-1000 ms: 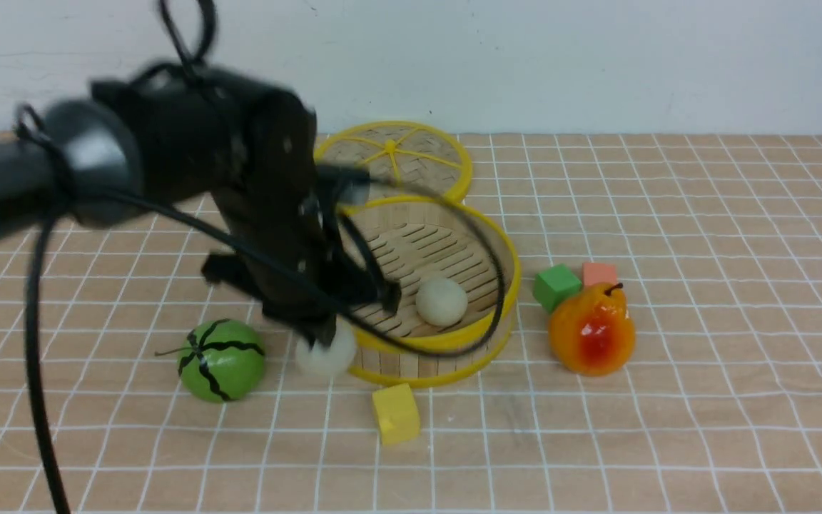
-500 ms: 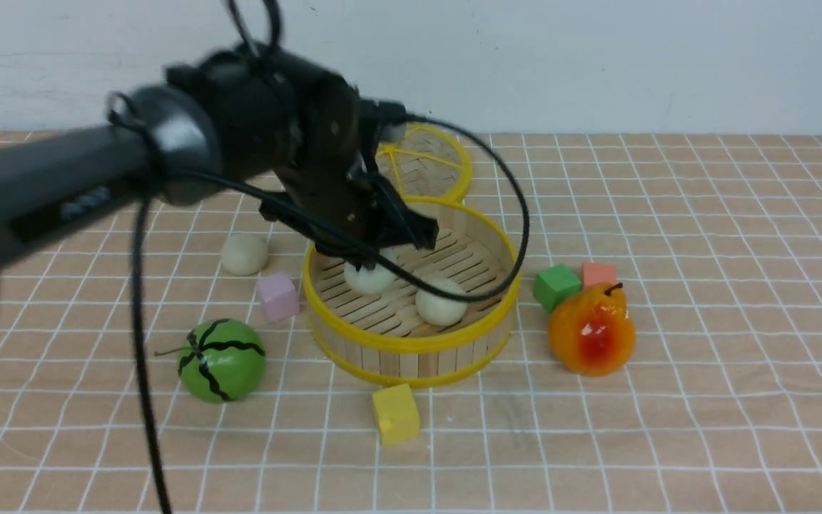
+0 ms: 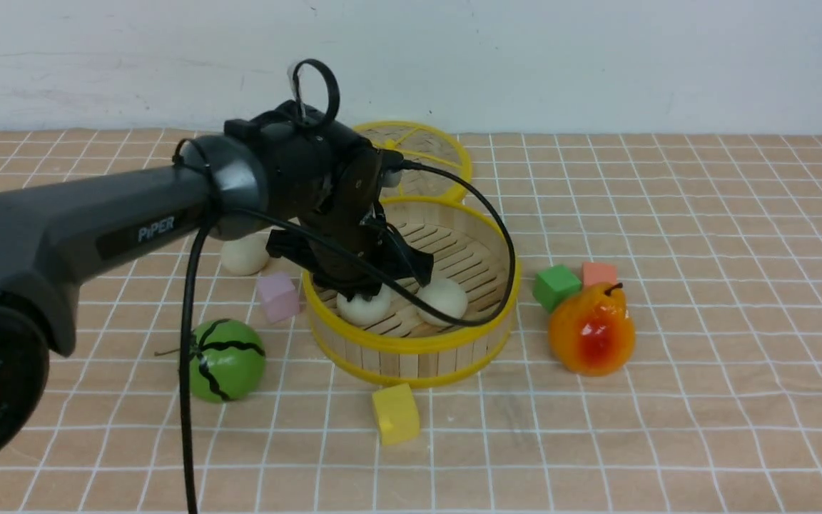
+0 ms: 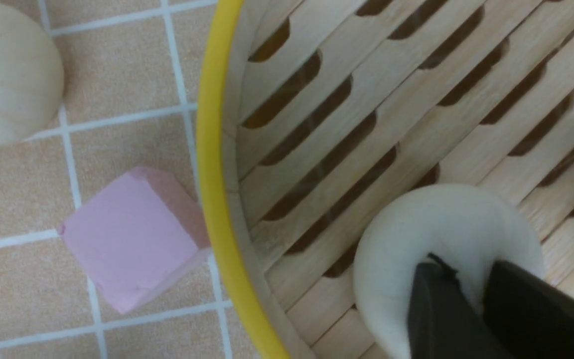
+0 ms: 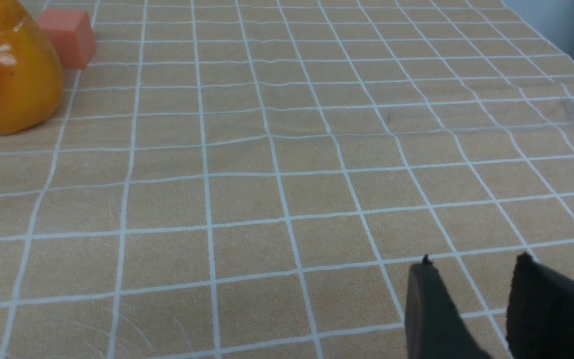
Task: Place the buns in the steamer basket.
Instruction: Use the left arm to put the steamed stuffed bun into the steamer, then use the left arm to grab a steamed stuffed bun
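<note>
The left gripper (image 3: 367, 291) is letting go of a smooth cream-white dough bun (image 3: 363, 307) low inside the round slatted bamboo steamer basket (image 3: 411, 345), beside a second bun (image 3: 442, 300).

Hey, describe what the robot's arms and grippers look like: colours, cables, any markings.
The left arm is a thick matte dark-grey tube with white PiPER lettering; black cables loop along it. The left gripper and right gripper are black, with tapering tips.
</note>
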### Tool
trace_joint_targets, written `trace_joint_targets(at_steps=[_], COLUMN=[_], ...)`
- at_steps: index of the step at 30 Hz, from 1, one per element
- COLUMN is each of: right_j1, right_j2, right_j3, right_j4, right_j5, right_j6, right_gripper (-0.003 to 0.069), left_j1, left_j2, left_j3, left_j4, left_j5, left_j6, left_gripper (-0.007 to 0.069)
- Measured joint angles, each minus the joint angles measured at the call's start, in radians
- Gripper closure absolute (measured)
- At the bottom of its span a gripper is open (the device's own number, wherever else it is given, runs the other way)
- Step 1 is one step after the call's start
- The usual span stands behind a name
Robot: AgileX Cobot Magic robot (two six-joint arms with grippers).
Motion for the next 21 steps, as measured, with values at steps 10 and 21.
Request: trace_joint_targets(at_steps=[10, 21], right_j1=[0.000, 0.000], right_j2=[0.000, 0.000], right_j3=[0.000, 0.000], right_j4=[0.000, 0.000], right_j5=[0.000, 0.000], right_j6=[0.000, 0.000], right_gripper=[0.0418, 0.0418], left_j1=[-0.025, -0.024], left_j2=[0.000, -0.131], left_j3=[-0.042, -0.104], left_j4=[-0.008, 0.024], left_j5=[0.097, 0.172], left_j6=[0.013, 0.067], left_gripper=[0.0265, 0.0282])
